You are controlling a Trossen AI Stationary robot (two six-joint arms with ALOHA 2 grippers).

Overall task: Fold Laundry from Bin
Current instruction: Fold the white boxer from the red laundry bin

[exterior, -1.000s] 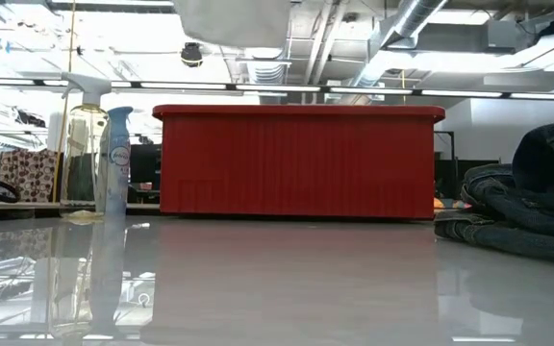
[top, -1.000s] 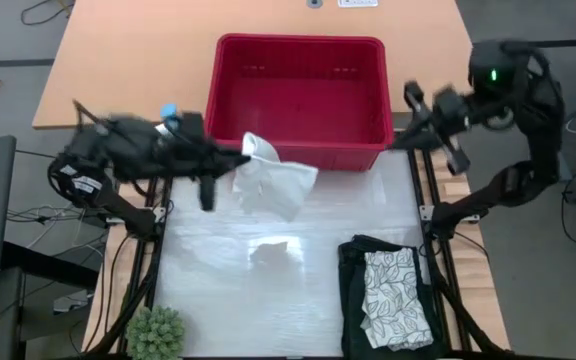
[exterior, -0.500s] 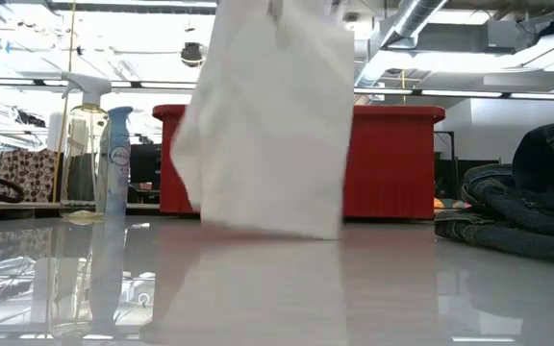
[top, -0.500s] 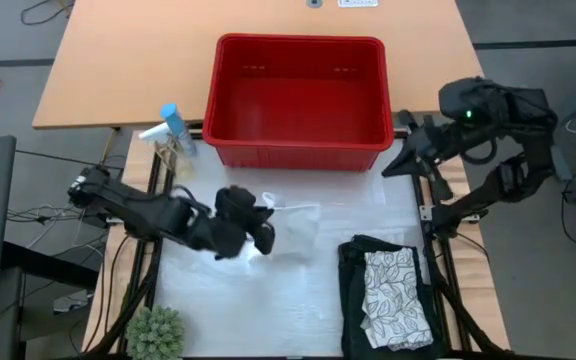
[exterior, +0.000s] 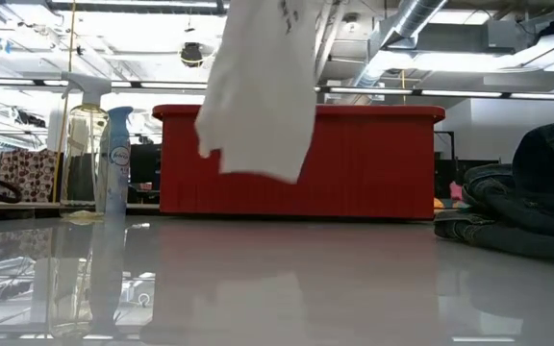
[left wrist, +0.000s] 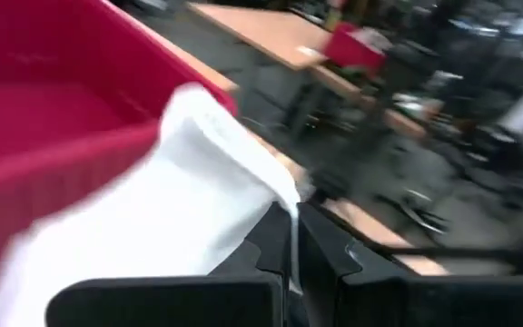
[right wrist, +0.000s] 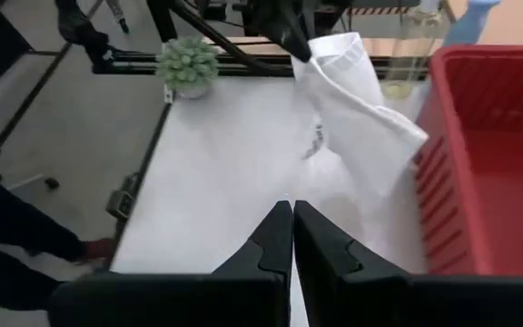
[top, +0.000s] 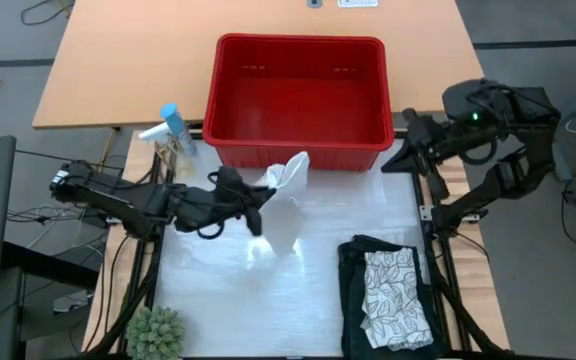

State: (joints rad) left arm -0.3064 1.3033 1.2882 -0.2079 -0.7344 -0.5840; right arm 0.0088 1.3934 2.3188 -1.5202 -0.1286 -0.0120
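The small whitish cloth (top: 284,178) is hanging lifted off the white table (top: 298,270) again, just near of the red slotted plastic bin (top: 301,95), pinched in the left gripper (top: 260,196), after brushing the tabletop a moment ago, so spreading it flat is still ahead, while the right gripper (top: 415,108), nearly closed and empty, is waiting at the bin's right.

You cannot see the left gripper (top: 258,203) in the low view, where the whitish cloth (exterior: 258,91) runs off the top edge. The left wrist view is motion-blurred, so the cloth's folds and the bin (left wrist: 53,127) slots are unreadable. The dark garment (exterior: 517,207) is cut off at the low view's right side. The plant (top: 156,333) is clipped by the high view's bottom edge
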